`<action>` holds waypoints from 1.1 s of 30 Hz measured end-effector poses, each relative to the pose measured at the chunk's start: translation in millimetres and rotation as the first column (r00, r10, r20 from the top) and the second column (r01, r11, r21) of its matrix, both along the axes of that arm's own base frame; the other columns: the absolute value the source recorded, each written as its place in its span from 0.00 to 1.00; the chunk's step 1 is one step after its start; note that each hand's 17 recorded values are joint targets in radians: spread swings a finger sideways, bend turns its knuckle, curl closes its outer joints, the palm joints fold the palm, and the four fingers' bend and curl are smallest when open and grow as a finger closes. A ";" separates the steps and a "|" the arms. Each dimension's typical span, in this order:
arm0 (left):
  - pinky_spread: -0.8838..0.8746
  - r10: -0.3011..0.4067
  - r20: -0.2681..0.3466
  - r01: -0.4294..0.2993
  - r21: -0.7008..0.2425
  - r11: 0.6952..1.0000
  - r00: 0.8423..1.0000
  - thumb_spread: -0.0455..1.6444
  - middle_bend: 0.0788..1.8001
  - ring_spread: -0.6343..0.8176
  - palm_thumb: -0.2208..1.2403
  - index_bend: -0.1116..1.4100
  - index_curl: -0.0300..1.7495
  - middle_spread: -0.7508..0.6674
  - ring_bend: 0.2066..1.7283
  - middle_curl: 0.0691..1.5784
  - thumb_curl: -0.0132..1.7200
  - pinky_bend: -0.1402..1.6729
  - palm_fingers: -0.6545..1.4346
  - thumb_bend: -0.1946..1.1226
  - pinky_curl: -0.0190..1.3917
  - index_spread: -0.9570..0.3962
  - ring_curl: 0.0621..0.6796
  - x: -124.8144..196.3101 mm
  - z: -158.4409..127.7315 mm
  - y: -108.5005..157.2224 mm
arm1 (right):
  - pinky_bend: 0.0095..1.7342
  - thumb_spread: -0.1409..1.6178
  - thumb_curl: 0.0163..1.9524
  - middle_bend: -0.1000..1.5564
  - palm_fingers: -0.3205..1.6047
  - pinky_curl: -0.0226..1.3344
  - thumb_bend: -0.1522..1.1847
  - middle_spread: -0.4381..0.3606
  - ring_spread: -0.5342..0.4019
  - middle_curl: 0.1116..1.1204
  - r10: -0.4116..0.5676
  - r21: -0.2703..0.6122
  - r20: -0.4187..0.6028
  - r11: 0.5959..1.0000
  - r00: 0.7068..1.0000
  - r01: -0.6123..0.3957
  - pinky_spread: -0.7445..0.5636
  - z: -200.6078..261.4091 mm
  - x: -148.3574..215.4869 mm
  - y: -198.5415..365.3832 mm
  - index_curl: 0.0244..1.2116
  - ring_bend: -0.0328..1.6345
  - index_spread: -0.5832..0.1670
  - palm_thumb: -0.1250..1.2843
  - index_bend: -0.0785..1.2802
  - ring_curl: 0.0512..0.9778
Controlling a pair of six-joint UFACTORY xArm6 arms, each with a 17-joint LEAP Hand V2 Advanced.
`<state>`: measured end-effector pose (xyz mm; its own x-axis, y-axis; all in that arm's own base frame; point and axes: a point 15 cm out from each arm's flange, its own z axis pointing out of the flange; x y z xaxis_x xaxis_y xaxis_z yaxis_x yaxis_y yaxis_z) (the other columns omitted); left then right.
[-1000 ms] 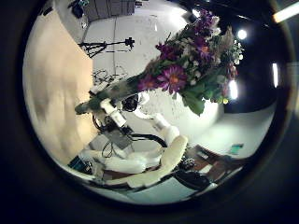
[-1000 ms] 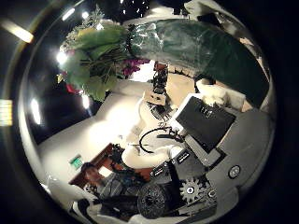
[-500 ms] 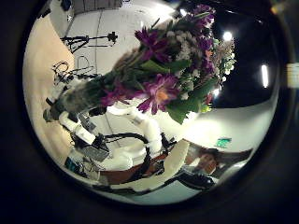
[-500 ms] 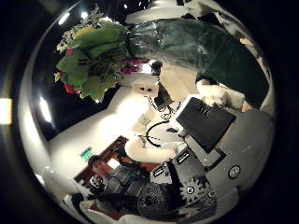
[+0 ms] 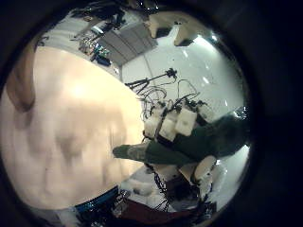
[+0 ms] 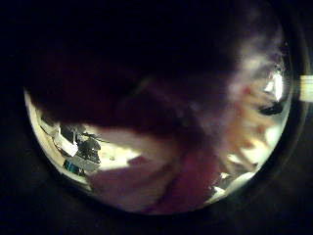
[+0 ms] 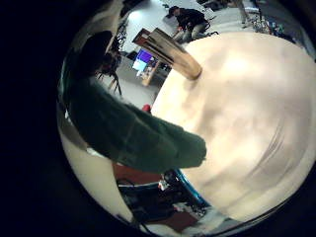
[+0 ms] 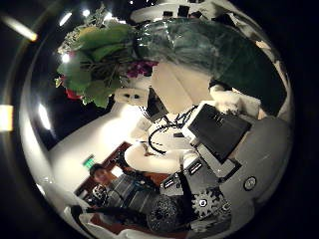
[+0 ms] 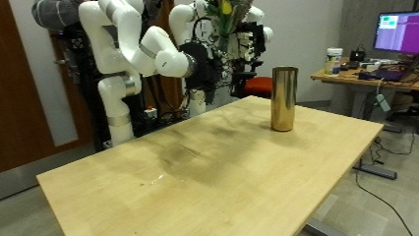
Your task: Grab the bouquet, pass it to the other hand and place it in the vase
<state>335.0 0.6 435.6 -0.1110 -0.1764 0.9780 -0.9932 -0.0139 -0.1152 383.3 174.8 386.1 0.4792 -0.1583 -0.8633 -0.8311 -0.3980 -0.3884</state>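
Right hand (image 9: 244,41) raised holding bouquet (image 9: 232,8), vase (image 9: 283,98) upright on table (image 9: 222,167)

Light wood table (image 9: 249,157), desk (image 9: 374,81) with monitor (image 9: 398,32)

Green bouquet wrap (image 7: 133,133) crosses over table (image 7: 242,118).

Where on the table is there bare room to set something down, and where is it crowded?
Nearly the whole wooden table is bare: the near end and the middle show nothing on them. Only the vase stands on it, toward the far end. The crowding is above the far edge, where both arms hold the bouquet aloft.
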 end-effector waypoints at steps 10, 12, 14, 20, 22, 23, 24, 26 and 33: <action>0.65 -0.041 -0.078 0.043 0.028 0.999 0.996 0.53 0.40 0.50 0.42 0.21 0.23 0.43 0.32 0.36 0.21 0.18 0.50 0.13 0.20 0.78 0.18 0.7 -0.5 3.4 | 0.62 0.23 0.63 0.84 0.75 0.94 0.16 0.36 0.36 0.70 0.003 -0.122 0.047 0.993 0.999 0.003 0.41 -19.0 3.0 1.6 0.95 0.89 0.29 0.97 0.72 0.65; 0.59 -0.062 -0.102 0.066 0.028 0.997 0.993 0.54 0.44 0.39 0.46 0.21 0.25 0.38 0.37 0.42 0.21 0.20 0.53 0.13 0.20 0.74 0.21 0.8 -1.7 2.1 | 0.62 0.23 0.63 0.84 0.75 0.94 0.16 0.36 0.36 0.70 0.002 -0.124 0.052 0.992 0.999 0.004 0.41 -18.5 3.4 2.7 0.95 0.89 0.30 0.97 0.72 0.65; 0.56 -0.084 -0.128 0.088 0.027 0.996 0.988 0.55 0.45 0.35 0.47 0.20 0.26 0.36 0.40 0.44 0.21 0.22 0.54 0.13 0.21 0.73 0.23 1.8 -3.4 -1.7 | 0.62 0.23 0.63 0.84 0.75 0.94 0.16 0.36 0.36 0.71 0.004 -0.124 0.054 0.992 0.999 0.003 0.41 -17.9 3.5 3.3 0.95 0.89 0.30 0.97 0.72 0.65; 0.25 -0.140 -0.185 0.145 0.014 0.989 0.973 0.56 0.46 0.15 0.55 0.17 0.28 0.28 0.56 0.54 0.22 0.49 0.61 0.13 0.29 0.67 0.39 4.6 -11.2 -12.1 | 0.62 0.22 0.63 0.85 0.75 0.95 0.16 0.36 0.36 0.70 0.000 -0.124 0.061 0.992 0.998 0.008 0.41 -15.0 4.2 2.5 0.95 0.89 0.30 0.97 0.72 0.65; 0.14 -0.142 -0.189 0.148 0.014 0.989 0.972 0.56 0.45 0.11 0.58 0.17 0.30 0.25 0.64 0.58 0.22 0.61 0.65 0.13 0.32 0.64 0.48 5.6 -11.5 -12.8 | 0.62 0.22 0.63 0.85 0.75 0.95 0.15 0.36 0.36 0.70 -0.003 -0.123 0.058 0.992 0.998 0.010 0.40 -15.3 4.2 2.2 0.95 0.88 0.30 0.96 0.72 0.65; 0.10 -0.141 -0.189 0.147 0.017 0.989 0.972 0.56 0.44 0.10 0.59 0.17 0.30 0.23 0.68 0.60 0.22 0.65 0.66 0.13 0.33 0.63 0.53 6.2 -10.5 -12.4 | 0.62 0.22 0.63 0.85 0.75 0.95 0.15 0.36 0.36 0.70 -0.002 -0.123 0.058 0.992 0.998 0.010 0.40 -15.3 4.1 2.3 0.95 0.88 0.30 0.96 0.72 0.65; 0.09 -0.138 -0.186 0.145 0.020 0.989 0.973 0.56 0.43 0.09 0.61 0.17 0.31 0.22 0.71 0.62 0.22 0.68 0.67 0.13 0.34 0.62 0.57 6.4 -9.0 -12.2 | 0.62 0.22 0.63 0.85 0.75 0.95 0.15 0.36 0.36 0.70 -0.002 -0.124 0.056 0.992 0.998 0.009 0.40 -15.5 3.8 2.6 0.95 0.88 0.30 0.97 0.72 0.65; 0.08 -0.131 -0.184 0.137 0.020 0.990 0.974 0.55 0.42 0.09 0.62 0.17 0.32 0.21 0.75 0.64 0.22 0.72 0.68 0.13 0.35 0.60 0.61 6.4 -6.5 -12.2 | 0.62 0.22 0.63 0.85 0.75 0.94 0.14 0.36 0.36 0.70 -0.005 -0.123 0.054 0.992 0.999 0.012 0.40 -16.4 3.6 2.0 0.95 0.88 0.30 0.96 0.72 0.65; 0.16 -0.040 -0.148 0.034 -0.042 0.999 0.988 0.53 0.37 0.15 0.76 0.25 0.50 0.13 0.88 0.81 0.25 0.88 0.79 0.14 0.42 0.45 0.78 15.1 3.4 -5.7 | 0.62 0.41 0.55 0.80 0.72 0.87 0.09 0.35 0.35 0.67 -0.032 -0.129 0.048 0.991 0.998 0.038 0.37 -21.2 6.6 -1.3 0.93 0.84 0.30 0.87 0.67 0.63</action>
<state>350.2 -5.1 439.0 0.0309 -0.1360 0.9902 -0.9992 0.0220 0.0342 389.9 173.5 364.8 0.5102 -0.2850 -0.8115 -0.8279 -0.4183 -0.3736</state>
